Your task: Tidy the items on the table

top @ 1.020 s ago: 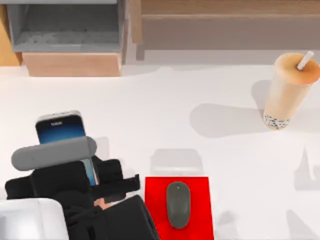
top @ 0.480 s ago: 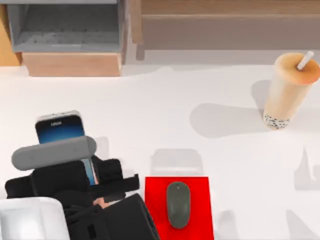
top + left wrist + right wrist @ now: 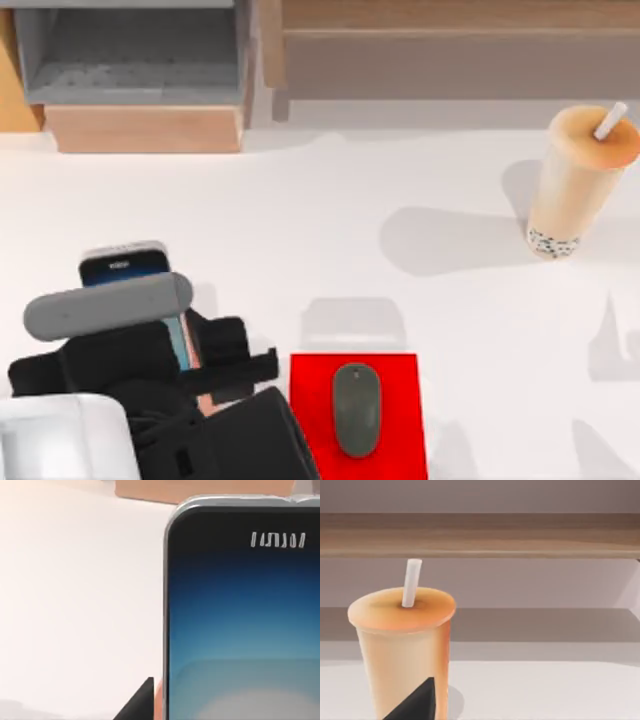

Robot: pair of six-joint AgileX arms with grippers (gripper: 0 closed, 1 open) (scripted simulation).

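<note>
The smartphone (image 3: pixel 124 263) has sunk lower behind the left arm; less screen shows.

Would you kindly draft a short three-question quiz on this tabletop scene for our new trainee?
1. True or false: the mouse lies on the red pad.
2. Which item stands at the table's right? A) bubble-tea cup B) smartphone C) mouse
3. Fill in: the left arm's gripper is at the ____.

Key: 1 true; 2 A; 3 smartphone.
</note>
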